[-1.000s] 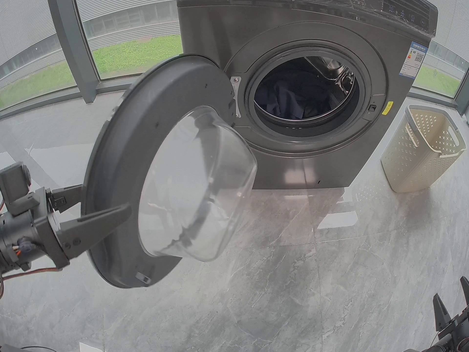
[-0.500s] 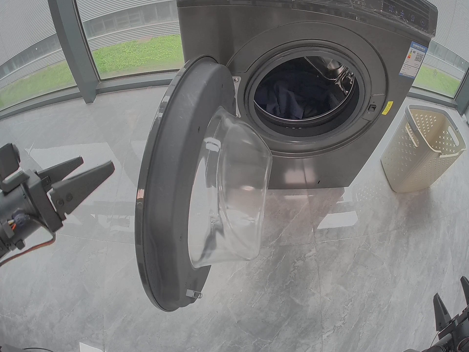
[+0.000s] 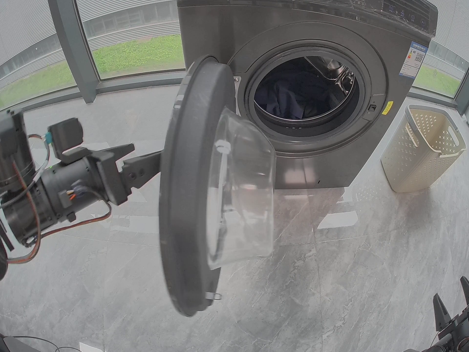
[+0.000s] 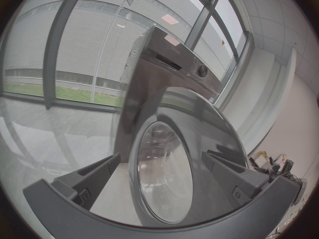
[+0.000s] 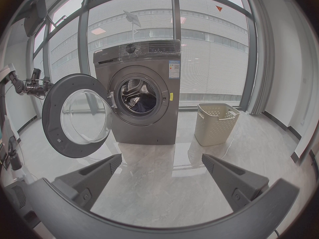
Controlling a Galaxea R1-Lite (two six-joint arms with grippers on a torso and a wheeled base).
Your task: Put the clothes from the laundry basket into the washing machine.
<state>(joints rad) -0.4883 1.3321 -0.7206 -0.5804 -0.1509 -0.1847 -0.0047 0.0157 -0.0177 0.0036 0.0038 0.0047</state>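
The grey washing machine (image 3: pixel 303 35) stands with its round door (image 3: pixel 195 187) half swung, edge-on to me, glass bowl (image 3: pixel 242 191) facing the drum. Dark blue clothes (image 3: pixel 293 99) lie inside the drum. The cream laundry basket (image 3: pixel 422 145) stands to the machine's right; no clothes show in it. My left gripper (image 3: pixel 146 160) is open at the door's outer face, one fingertip hidden behind the rim. In the left wrist view the door (image 4: pixel 166 170) stands just ahead of the open left gripper (image 4: pixel 159 160). My right gripper (image 3: pixel 452 319) is open, low at the right, away from everything.
Grey marble floor (image 3: pixel 317 279) stretches wide in front of the machine. Tall windows with a grey frame post (image 3: pixel 68 35) run behind and to the left. From the right wrist view, the machine (image 5: pixel 143 97), door (image 5: pixel 78 115) and basket (image 5: pixel 216 123) stand beyond the right gripper (image 5: pixel 161 160).
The door has swung from wide open toward the machine. My left gripper left the door's rim and moved right, ending behind the door's outer face. The right arm stayed still.
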